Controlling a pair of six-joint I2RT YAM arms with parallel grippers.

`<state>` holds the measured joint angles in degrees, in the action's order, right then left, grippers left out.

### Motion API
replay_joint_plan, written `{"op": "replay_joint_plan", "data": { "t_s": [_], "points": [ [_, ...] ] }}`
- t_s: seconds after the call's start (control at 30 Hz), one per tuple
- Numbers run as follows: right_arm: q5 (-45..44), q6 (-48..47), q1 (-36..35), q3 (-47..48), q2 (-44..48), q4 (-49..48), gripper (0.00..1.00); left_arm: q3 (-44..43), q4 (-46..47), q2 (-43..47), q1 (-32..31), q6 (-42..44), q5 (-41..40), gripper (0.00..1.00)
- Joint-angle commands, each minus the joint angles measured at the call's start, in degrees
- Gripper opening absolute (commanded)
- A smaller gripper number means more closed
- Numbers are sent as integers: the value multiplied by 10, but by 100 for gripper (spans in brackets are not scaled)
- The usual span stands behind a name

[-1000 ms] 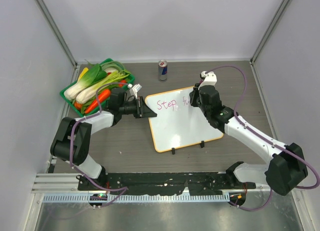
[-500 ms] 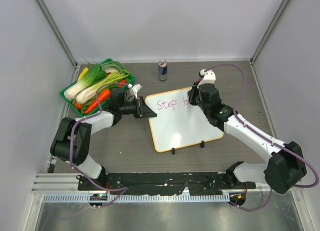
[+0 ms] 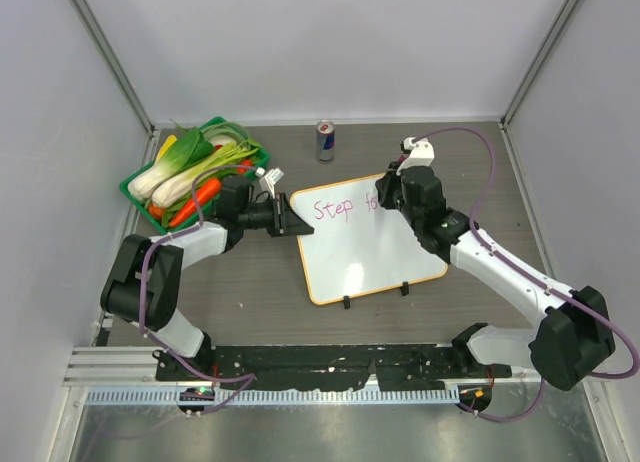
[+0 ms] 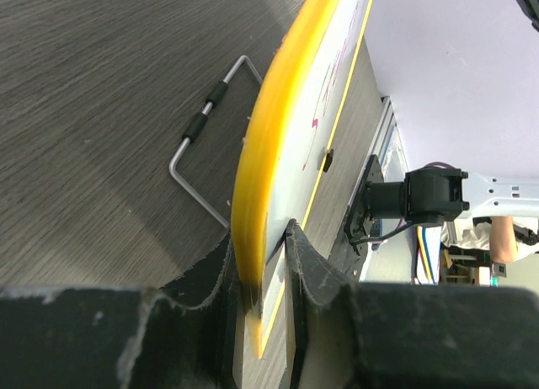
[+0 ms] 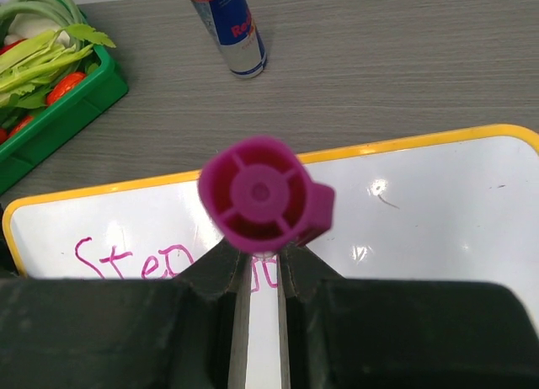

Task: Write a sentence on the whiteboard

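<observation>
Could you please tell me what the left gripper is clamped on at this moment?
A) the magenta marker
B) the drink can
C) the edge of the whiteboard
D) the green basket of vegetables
C: the left wrist view shows the left gripper shut on the yellow-rimmed edge of the whiteboard.
</observation>
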<state>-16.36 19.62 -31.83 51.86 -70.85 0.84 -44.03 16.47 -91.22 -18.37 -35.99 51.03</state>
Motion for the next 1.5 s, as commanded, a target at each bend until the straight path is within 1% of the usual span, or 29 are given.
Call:
{"op": "replay_joint_plan", "data": {
  "t_s": [0.0,0.47,0.83,1.1,1.13,1.47],
  "points": [
    [-6,6,13,4,18,-35,1,15,-57,-10,-21,58,-57,0],
    [-3,6,18,-8,11,-29,1,15,-58,-9,-21,58,-58,0],
    [-35,5,21,-17,17,-12,1,15,-58,-10,-21,58,-58,0],
    [-32,4,21,-22,17,-12,1,17,-57,-10,-21,58,-58,0],
    [-29,3,22,-23,20,5,1,17,-57,-10,-22,58,-58,0],
    [-10,7,22,-42,33,12,1,17,-55,-13,-22,58,-57,0]
  ]
}}
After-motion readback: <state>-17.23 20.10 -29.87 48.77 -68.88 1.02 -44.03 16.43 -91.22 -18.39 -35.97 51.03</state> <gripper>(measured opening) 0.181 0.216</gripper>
